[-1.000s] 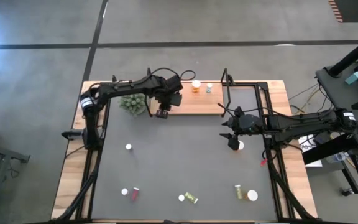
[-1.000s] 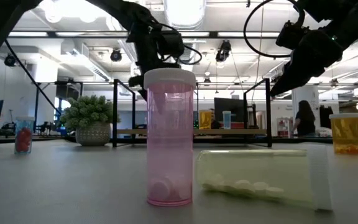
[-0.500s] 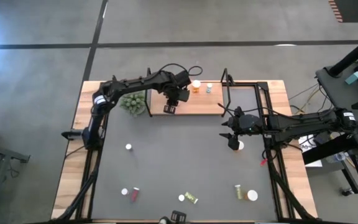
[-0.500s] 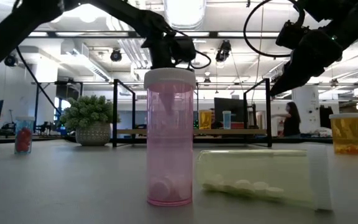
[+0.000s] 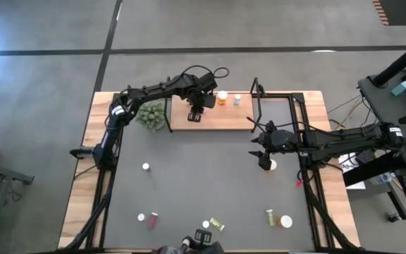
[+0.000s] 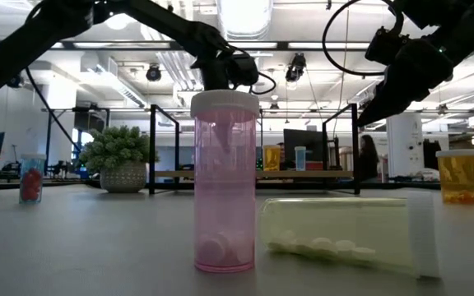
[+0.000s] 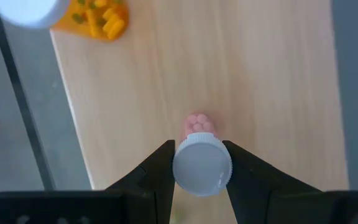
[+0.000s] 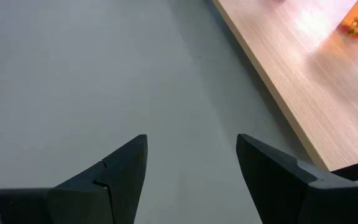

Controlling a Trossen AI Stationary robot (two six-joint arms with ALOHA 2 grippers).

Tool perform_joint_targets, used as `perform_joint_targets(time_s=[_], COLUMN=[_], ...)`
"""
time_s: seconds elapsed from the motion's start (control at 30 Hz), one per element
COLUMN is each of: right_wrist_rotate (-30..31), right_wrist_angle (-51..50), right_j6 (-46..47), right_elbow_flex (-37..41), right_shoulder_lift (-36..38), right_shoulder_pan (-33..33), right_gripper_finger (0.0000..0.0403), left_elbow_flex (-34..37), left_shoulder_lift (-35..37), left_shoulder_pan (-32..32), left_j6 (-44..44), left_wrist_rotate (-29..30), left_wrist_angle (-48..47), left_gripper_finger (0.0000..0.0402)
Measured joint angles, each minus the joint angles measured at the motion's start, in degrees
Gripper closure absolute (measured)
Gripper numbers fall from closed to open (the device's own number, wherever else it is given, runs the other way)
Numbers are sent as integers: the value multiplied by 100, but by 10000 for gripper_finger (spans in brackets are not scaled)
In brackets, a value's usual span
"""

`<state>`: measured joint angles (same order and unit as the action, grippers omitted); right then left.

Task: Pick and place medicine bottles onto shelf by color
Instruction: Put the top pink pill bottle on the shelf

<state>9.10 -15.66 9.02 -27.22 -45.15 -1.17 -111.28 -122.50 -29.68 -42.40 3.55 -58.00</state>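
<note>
Since a second ago our left gripper (image 5: pixel 195 116) has swung from the shelf's (image 5: pixel 224 121) left edge to over the board, near the orange bottle (image 5: pixel 222 98). Its jaws are clamped on a pink bottle (image 7: pixel 202 163), white cap toward the wrist camera, held over the wood. Our right gripper (image 5: pixel 263 161) hangs over the mat (image 5: pixel 189 176) beside the shelf's right end, jaws apart and empty. More bottles stand along the bench's near edge.

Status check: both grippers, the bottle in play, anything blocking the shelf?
Left gripper shut on pink bottle above shelf. Right gripper open, empty, over mat. Orange bottle already on shelf; drop spot looks clear.
</note>
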Motion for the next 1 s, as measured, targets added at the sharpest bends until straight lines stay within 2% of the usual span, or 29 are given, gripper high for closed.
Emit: perform_joint_targets(time_s=[0.37, 1.0], right_wrist_rotate=[0, 0], right_wrist_angle=[2, 2], right_j6=[0, 0], right_elbow_flex=[0, 0], right_shoulder_lift=[0, 0], right_shoulder_pan=[0, 0], right_gripper_finger=[165, 165], left_elbow_flex=[9, 23], left_shoulder_lift=[0, 0], left_shoulder_pan=[-207, -270], left_j6=[5, -186], left_wrist_rotate=[0, -25], left_wrist_angle=[346, 423], left_gripper_finger=[297, 297])
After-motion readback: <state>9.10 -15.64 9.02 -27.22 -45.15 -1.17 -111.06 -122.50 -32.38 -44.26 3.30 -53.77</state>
